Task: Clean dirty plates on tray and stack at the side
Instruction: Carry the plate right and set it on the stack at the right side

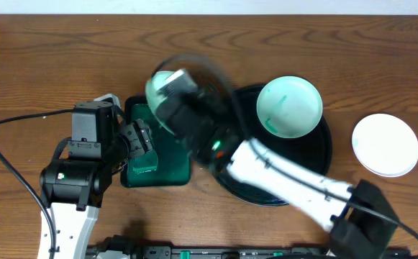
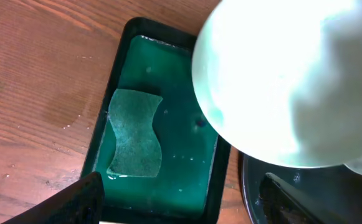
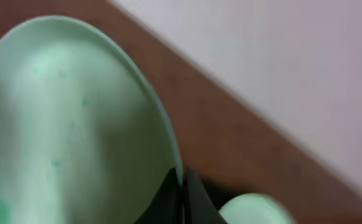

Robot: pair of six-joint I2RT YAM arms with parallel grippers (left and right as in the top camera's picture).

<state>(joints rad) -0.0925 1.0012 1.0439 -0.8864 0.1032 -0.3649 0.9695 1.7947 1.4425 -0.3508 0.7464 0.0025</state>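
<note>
My right gripper (image 3: 182,186) is shut on the rim of a teal-tinted white plate (image 3: 62,124) and holds it in the air over the green tray; overhead it shows blurred (image 1: 167,85), and in the left wrist view (image 2: 293,81) it fills the upper right. A second teal-smeared plate (image 1: 289,106) lies on the large black round tray (image 1: 316,169). A clean white plate (image 1: 385,144) sits on the table at the right. My left gripper (image 2: 181,202) is open and empty, high over the green tray.
The dark green rectangular tray (image 2: 109,93) holds green liquid and a green sponge (image 2: 135,134). It stands just left of the black tray (image 2: 255,199). A black cable (image 1: 7,162) loops from my left arm at the left.
</note>
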